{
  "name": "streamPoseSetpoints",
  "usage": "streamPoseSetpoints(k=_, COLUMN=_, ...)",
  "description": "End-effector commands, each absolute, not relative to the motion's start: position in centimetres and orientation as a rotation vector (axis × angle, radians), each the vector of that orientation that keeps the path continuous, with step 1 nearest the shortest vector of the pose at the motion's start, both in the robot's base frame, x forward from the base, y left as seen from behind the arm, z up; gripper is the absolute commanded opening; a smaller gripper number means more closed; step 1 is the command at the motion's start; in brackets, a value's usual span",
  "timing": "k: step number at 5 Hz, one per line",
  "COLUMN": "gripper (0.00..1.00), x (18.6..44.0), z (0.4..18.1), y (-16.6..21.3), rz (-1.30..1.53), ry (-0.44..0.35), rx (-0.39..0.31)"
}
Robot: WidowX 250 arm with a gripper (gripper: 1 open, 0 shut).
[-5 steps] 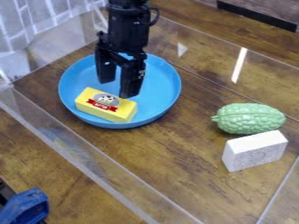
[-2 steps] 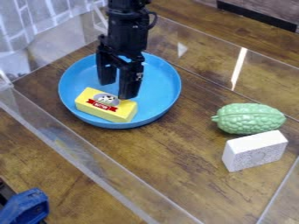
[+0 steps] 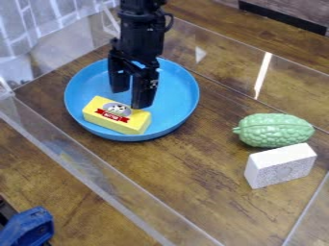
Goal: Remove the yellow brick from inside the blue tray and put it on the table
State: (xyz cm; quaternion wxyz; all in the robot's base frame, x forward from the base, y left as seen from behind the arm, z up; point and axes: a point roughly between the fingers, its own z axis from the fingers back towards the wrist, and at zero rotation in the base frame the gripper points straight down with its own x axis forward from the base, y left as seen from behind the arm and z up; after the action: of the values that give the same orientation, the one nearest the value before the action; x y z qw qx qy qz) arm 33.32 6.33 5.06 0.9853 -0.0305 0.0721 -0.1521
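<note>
My gripper (image 3: pixel 137 93) hangs over the blue tray (image 3: pixel 178 88), pointing down, fingers spread wide, nothing held. Arm is black, comes in from top of view. Fingertips low, w/in the tray's outline, just behind the yellow brick (image 3: pixel 115 116), i.e. on the side away from the camera. Can't tell if a tip touches brick or tray floor.

Brick lies flat inside tray, near the rim on the camera side, label up: red + white pic on top face. Long side runs at a slant, upper L to lower R of view. Tray is round, shallow, bright blue, w/ raised rim; sits on the table (image 3: pixel 167 173), dark brown wood planks w/ clear upright panels standing around the tray. Light glares off panels in streaks, R of tray and down L side.

Other objs, R side of view, well apart from tray: green bumpy veg-like thing (image 3: pixel 274 130), pale green, lying on its side; white block (image 3: pixel 280 165) just beside it, nearer the camera, also on table. Can't tell if those two touch. Blue object (image 3: pixel 26 228) at bottom L corner, partly cut off by frame edge, dark patch on it; can't ID.
</note>
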Motion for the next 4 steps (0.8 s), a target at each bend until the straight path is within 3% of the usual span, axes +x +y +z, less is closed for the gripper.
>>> streamPoseSetpoints(k=1, gripper=1.00, x=34.0, z=6.2, y=7.5, rz=-0.290, ry=0.097, rx=-0.044)
streamPoseSetpoints(k=4, gripper=1.00, x=34.8, z=4.2, y=7.3, rz=-0.335, ry=0.095, rx=-0.031)
